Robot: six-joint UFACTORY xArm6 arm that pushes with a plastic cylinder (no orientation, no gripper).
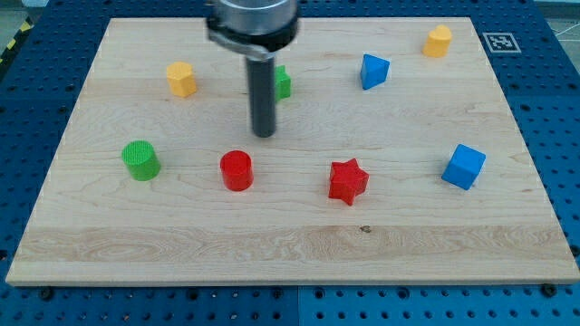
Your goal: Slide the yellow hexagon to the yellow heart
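Camera view, single frame: a wooden board (299, 244) is seen lying on a blue perforated table (553, 109). The rod is seen descending from the upper middle of the frame; its tip (264, 135) is set on bare wood near the centre, touching no block.

No gripper is fitted, so nothing is opened, closed or clamped; blocks can only be pushed.

Two yellow blocks are noted. One, at the upper left (181, 79), is taken for the yellow hexagon; the other, at the upper right corner (438, 41), is taken for the yellow heart. Shapes are too small to be confirmed outright. They are well apart, so the task is judged not yet advanced.

A green block (284, 82), shape unclear, is partly hidden behind the rod. A blue block (373, 71) is seen between it and the heart.

In the lower row, from frame left to right: green cylinder (140, 160), red cylinder (236, 170), red star (348, 181), blue cube (464, 166).

The tip is placed right of and below the hexagon, the wrong side for a rightward push. A move round to the hexagon's left is judged necessary. The green and blue blocks are judged likely obstacles along the path.
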